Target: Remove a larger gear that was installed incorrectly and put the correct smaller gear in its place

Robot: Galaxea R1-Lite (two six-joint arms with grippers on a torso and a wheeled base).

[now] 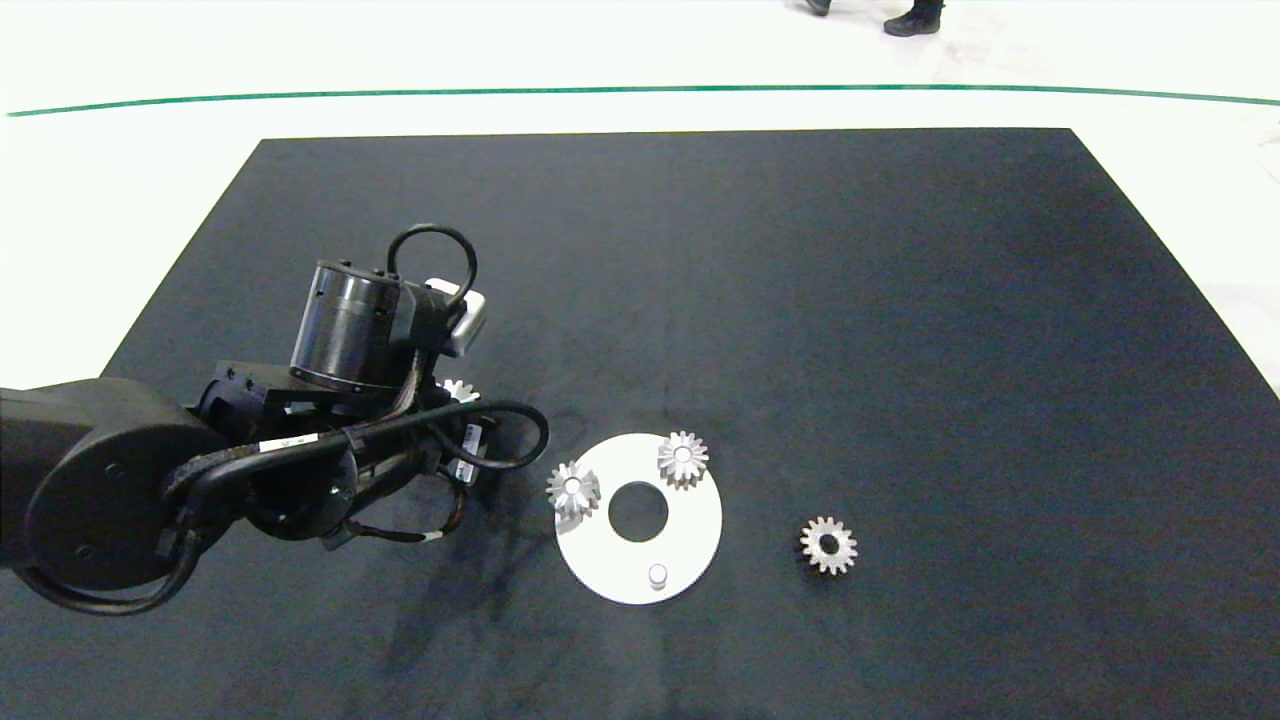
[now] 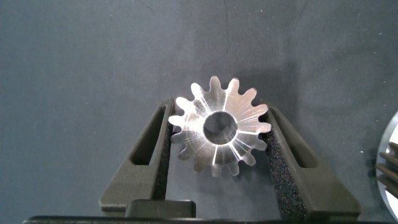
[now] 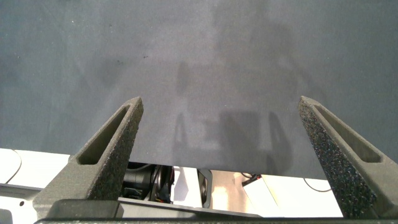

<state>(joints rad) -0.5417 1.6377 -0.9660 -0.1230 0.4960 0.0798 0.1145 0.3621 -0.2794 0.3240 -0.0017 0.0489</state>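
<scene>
Silver metal larger gear (image 2: 217,126) is sitting between the foam pads (image 2: 163,149) of the left pincer (image 2: 217,134), gripped on both flanks, its dark centre hole facing the wrist camera. In the head view the left pincer (image 1: 455,395) is hanging over the black mat (image 1: 800,300) of the worktop, just left of a white round plate (image 1: 690,520), and only a few teeth of the gripped larger gear (image 1: 459,389) are peeking out past the arm.

The white round plate is carrying two silver gears: one (image 1: 573,488) is sitting at its left rim and the other (image 1: 682,459) is sitting at its upper edge. A short bare peg (image 1: 657,574) is standing near the plate's lower edge, and a round hole (image 1: 638,511) is showing at its centre.

The smaller gear (image 1: 828,545) is lying flat on the mat to the right of the plate, apart from it.

The right pincer (image 3: 217,155) is standing wide open with nothing between its fingers, above bare mat near the worktop's edge; it is out of the head view.

A person's shoes (image 1: 912,20) are showing beyond the worktop.
</scene>
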